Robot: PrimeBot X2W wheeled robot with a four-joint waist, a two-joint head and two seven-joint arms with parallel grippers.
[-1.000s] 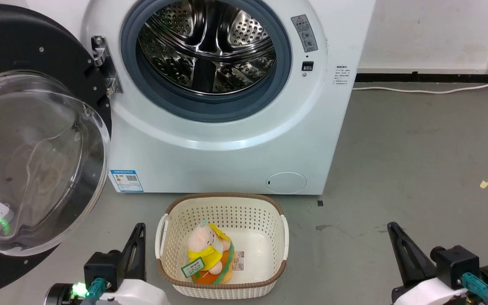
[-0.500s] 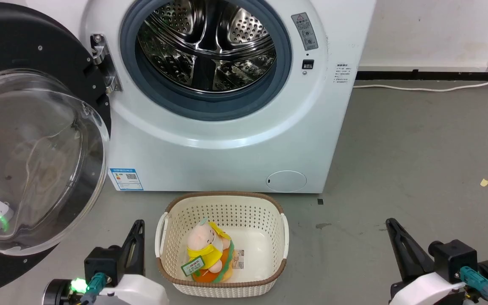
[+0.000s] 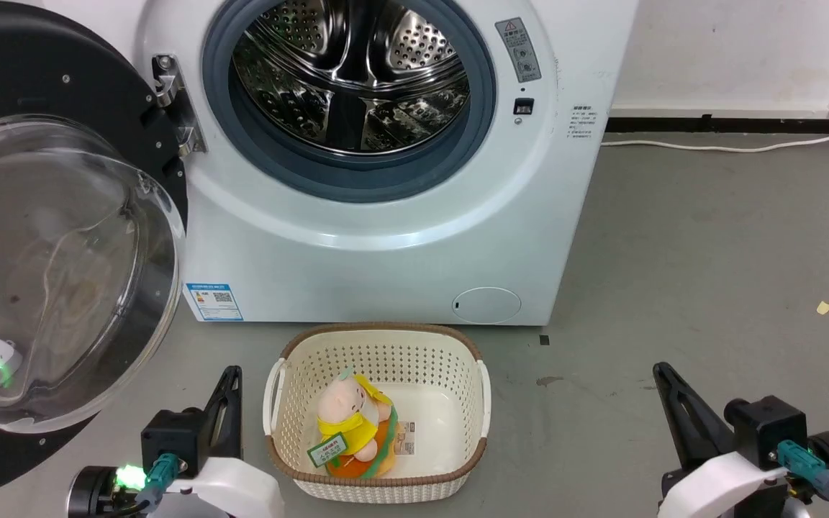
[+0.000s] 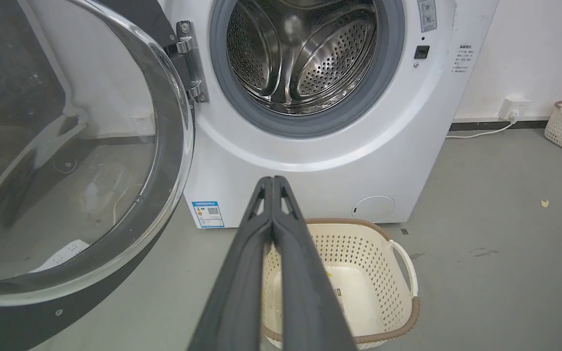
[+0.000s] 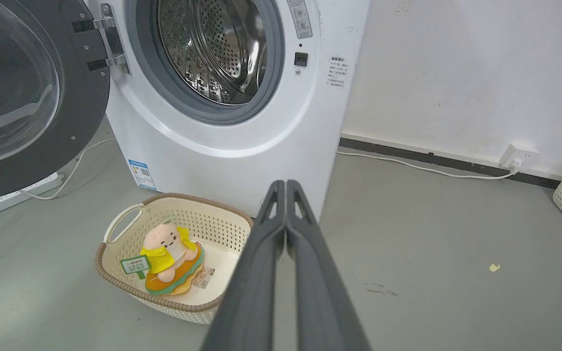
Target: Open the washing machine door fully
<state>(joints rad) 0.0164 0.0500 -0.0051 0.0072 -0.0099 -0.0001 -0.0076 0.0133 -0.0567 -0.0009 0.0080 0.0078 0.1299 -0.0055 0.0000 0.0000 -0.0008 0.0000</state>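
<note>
Hanging wide open at the left of the white machine (image 3: 386, 266), the washing machine door (image 3: 62, 237) turns its glass bowl to the head camera, hinged just left of the drum (image 3: 350, 72). The left gripper (image 3: 234, 378) and right gripper (image 3: 665, 374) sit near, either side of a cream basket (image 3: 378, 332) holding a plush toy (image 3: 350, 424). Left wrist view: fingers pressed together, aimed at the machine's front, door on the left. Right wrist view: fingers together too, basket just left of them.
</note>
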